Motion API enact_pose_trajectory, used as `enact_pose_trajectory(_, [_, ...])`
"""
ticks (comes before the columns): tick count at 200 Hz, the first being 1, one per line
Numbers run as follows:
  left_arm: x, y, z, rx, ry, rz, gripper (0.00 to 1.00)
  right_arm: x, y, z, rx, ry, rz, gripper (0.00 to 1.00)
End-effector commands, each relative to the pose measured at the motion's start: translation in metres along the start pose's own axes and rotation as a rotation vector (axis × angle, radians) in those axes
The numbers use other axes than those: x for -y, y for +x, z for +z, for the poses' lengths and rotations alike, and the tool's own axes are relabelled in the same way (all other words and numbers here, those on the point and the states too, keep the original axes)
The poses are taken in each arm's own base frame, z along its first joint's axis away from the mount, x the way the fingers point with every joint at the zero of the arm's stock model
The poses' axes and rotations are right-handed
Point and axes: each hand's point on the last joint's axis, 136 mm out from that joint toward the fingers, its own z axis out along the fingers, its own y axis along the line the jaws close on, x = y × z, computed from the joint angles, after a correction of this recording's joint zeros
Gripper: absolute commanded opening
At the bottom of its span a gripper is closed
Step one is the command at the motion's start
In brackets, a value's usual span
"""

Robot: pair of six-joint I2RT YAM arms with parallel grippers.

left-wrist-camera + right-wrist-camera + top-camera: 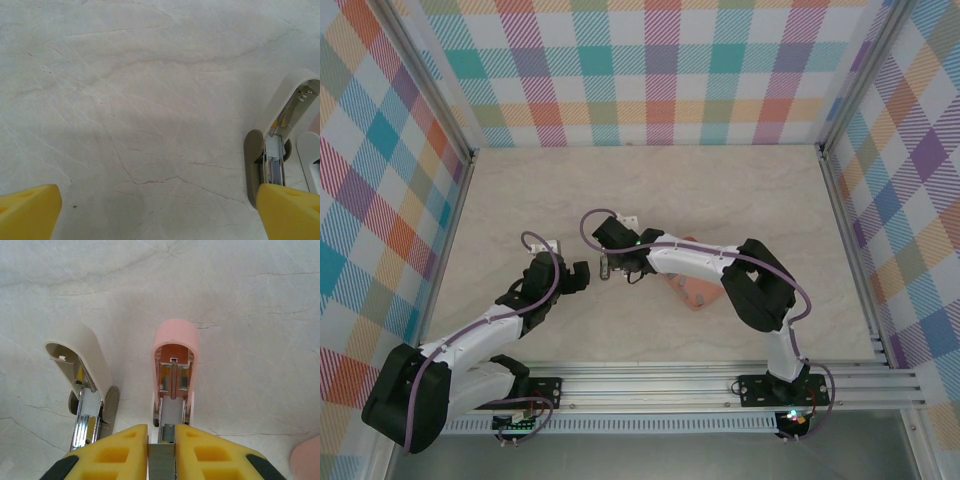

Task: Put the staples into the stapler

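Observation:
A strip of staples [161, 460], grey and metallic, is pinched between my right gripper's yellow fingers [200, 450]. The right gripper [161, 434] holds it just above the rear of the pink stapler [173, 347], which lies hinged open with its magazine channel and spring exposed. A second stapler, beige [82, 375], lies open to its left. My left gripper [157, 196] is open wide over bare table, its right finger [290, 210] beside the beige stapler [274, 150]. From above, the left gripper [584, 274] and the right gripper [608, 266] almost meet mid-table.
A salmon-pink tray [698, 291] sits partly under the right arm; its corner [306, 461] shows at the lower right. The marble tabletop [650, 190] is fenced by checked walls. An aluminium rail [720, 380] runs along the near edge.

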Motion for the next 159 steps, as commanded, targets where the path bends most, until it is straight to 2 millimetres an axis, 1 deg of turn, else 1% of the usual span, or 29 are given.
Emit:
enact_pose_trajectory(1, [0.0, -0.013, -0.003, 0.037, -0.002, -0.008, 1.0, 0.0, 0.0, -0.004, 0.002, 0.011, 0.023, 0.2])
enact_pose_trajectory(91, [0.0, -0.014, -0.003, 0.039, -0.004, -0.008, 1.0, -0.003, 0.011, 0.01, -0.034, 0.008, 0.019, 0.19])
enact_pose_trajectory(159, [0.0, -0.014, -0.003, 0.041, -0.003, -0.009, 1.0, -0.003, 0.015, 0.014, -0.044, 0.011, 0.017, 0.19])
